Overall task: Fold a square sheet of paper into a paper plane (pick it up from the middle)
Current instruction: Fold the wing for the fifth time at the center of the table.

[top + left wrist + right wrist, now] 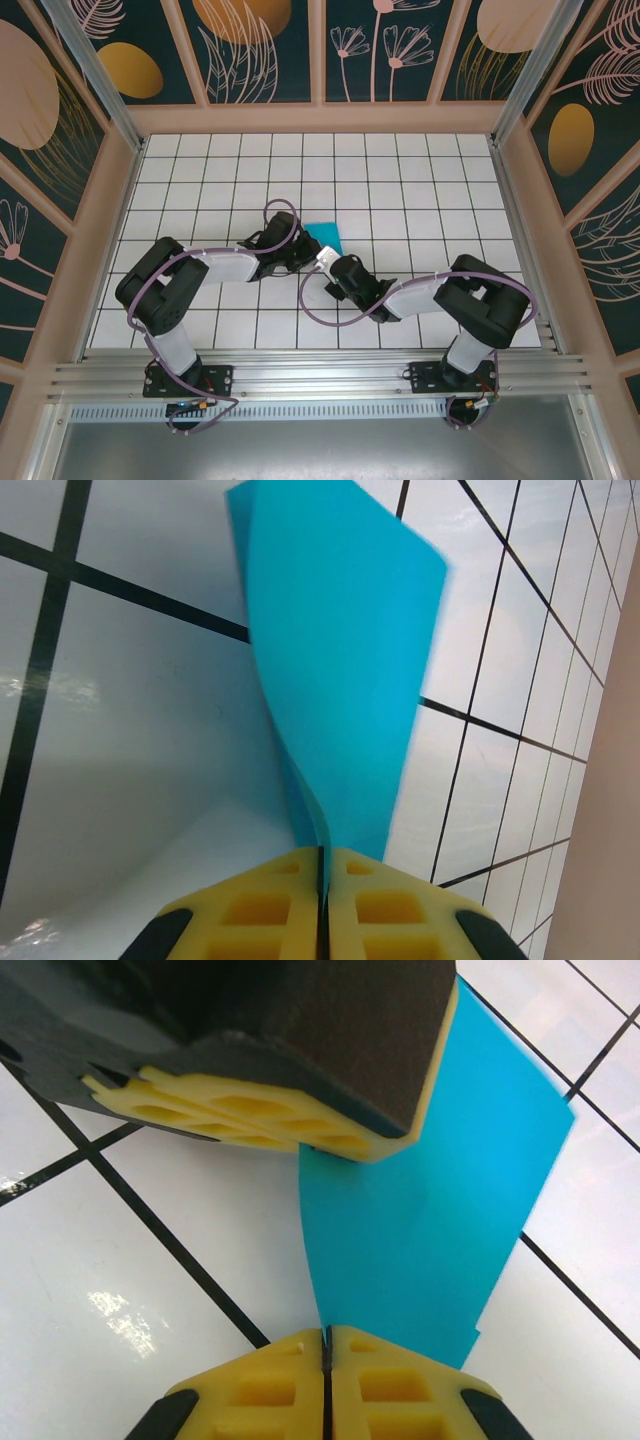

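Note:
The teal-blue sheet of paper (327, 236) is folded into a narrow, tapering shape and held between both grippers near the middle of the table. In the left wrist view the folded paper (340, 660) rises from my left gripper (323, 865), whose yellow pads are shut on its lower edge. My right gripper (326, 1342) is shut on another edge of the paper (440, 1250). The left gripper's yellow and black fingers (300, 1130) clamp the sheet just ahead of it. From above, the left gripper (302, 244) and the right gripper (319, 252) meet at the paper's near corner.
The table is a white grid of tiles (420, 190) with black lines, closed in by a wooden frame and patterned walls (320, 50). Both arms reach in from the near edge and their cables (320, 310) loop over the tiles.

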Robot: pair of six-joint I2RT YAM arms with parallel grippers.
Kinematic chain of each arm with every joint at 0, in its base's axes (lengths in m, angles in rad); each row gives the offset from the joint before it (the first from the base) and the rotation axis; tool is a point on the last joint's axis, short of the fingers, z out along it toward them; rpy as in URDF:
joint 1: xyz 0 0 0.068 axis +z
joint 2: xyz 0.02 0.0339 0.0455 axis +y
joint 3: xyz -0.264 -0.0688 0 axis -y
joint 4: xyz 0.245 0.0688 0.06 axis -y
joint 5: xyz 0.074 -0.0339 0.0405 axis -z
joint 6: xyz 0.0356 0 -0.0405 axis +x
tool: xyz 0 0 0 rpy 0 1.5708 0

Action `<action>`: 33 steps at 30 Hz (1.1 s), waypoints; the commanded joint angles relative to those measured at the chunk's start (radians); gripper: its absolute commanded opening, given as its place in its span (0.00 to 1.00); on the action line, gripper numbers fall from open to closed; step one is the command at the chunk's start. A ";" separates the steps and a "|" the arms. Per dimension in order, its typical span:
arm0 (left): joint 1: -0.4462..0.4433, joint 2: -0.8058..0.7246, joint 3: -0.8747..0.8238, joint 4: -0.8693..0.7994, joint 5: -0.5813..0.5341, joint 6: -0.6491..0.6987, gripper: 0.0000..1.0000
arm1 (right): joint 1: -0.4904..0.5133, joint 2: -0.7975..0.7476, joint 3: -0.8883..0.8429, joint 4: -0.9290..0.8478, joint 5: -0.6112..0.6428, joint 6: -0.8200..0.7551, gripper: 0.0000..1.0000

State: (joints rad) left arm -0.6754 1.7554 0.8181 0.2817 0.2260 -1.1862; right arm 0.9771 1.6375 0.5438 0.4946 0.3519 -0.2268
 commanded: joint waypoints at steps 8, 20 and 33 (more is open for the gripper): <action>-0.006 -0.071 0.030 -0.069 -0.051 0.035 0.28 | -0.001 0.001 0.015 0.038 -0.022 0.049 0.00; -0.004 -0.281 -0.062 -0.124 -0.261 0.049 0.63 | -0.104 -0.060 -0.032 0.103 -0.291 0.258 0.00; -0.004 -0.316 -0.099 -0.063 -0.257 0.065 0.65 | -0.249 -0.037 -0.095 0.273 -0.642 0.547 0.00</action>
State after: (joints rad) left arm -0.6754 1.4223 0.7235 0.1814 -0.0410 -1.1442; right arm 0.7467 1.5867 0.4660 0.6640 -0.1665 0.2161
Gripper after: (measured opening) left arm 0.650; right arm 0.059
